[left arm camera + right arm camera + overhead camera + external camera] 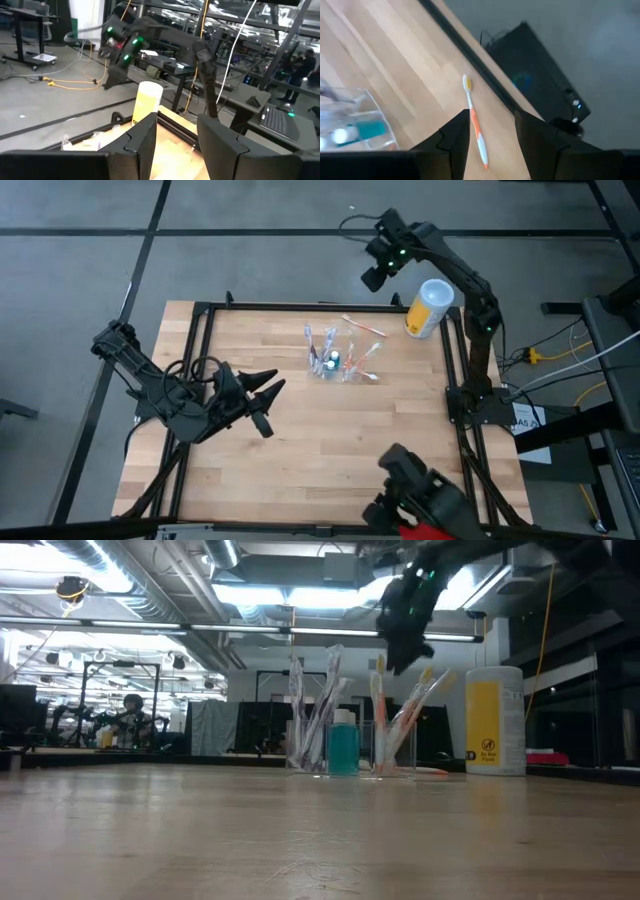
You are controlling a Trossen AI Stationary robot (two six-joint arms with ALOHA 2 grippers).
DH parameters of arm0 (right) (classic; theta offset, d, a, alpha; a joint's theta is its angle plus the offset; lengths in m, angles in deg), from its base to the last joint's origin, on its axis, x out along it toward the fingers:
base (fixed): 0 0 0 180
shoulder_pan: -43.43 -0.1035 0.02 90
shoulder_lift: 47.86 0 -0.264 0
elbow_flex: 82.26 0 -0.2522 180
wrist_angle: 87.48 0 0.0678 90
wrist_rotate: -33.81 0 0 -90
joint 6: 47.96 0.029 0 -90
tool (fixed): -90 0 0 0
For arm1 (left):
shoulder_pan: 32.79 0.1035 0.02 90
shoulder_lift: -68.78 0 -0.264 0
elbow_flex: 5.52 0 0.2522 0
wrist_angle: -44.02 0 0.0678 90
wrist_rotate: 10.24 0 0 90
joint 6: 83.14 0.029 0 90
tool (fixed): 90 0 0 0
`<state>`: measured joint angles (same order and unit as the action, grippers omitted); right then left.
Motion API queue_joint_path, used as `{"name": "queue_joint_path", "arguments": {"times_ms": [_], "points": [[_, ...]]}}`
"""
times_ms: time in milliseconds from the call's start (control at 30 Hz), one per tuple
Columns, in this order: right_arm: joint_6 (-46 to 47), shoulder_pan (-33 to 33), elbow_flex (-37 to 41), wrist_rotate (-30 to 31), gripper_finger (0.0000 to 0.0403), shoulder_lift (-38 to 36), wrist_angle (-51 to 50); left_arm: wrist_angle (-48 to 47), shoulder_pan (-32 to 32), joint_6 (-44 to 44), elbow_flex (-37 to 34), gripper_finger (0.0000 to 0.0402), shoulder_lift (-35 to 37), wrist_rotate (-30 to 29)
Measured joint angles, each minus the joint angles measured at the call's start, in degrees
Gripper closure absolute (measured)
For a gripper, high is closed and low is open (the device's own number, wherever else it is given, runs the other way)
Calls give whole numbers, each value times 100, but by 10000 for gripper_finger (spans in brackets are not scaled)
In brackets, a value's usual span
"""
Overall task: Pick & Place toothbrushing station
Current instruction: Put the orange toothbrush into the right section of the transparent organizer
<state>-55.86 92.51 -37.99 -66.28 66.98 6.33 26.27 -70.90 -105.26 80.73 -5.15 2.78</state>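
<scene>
Wooden table (300, 440): toothbrushing station (335, 360), yellow canister (428, 308), loose toothbrush (475, 125).

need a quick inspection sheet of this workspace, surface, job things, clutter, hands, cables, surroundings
surface: wooden table in a black frame, bare across the near half
job's things: clear toothbrush holder upright at the far middle, with wrapped brushes and a teal bottle in it
clutter: yellow canister with white lid at the far right corner; loose orange toothbrush lying flat near the far edge
hands: left hand open, empty, over the left side; right hand open, empty, raised beyond the far edge
cables: yellow cable on the floor to the right
surroundings: grey floor; person seated far behind
</scene>
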Motion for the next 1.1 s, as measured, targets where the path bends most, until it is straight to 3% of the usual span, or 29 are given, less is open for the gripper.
{"name": "queue_joint_path", "arguments": {"times_ms": [300, 667, 1100], "points": [[-152, 0, 141, 0, 243, 828, -154, 254, -4, -126, 0, 265, 0, 5], [-176, -210, 1448, 2, 243, 849, 614, 254, -4, -26, 0, 265, 0, 7], [-353, -478, 2255, 400, 243, 849, 1609, 422, -13, -113, 0, 265, 0, 175]]}}
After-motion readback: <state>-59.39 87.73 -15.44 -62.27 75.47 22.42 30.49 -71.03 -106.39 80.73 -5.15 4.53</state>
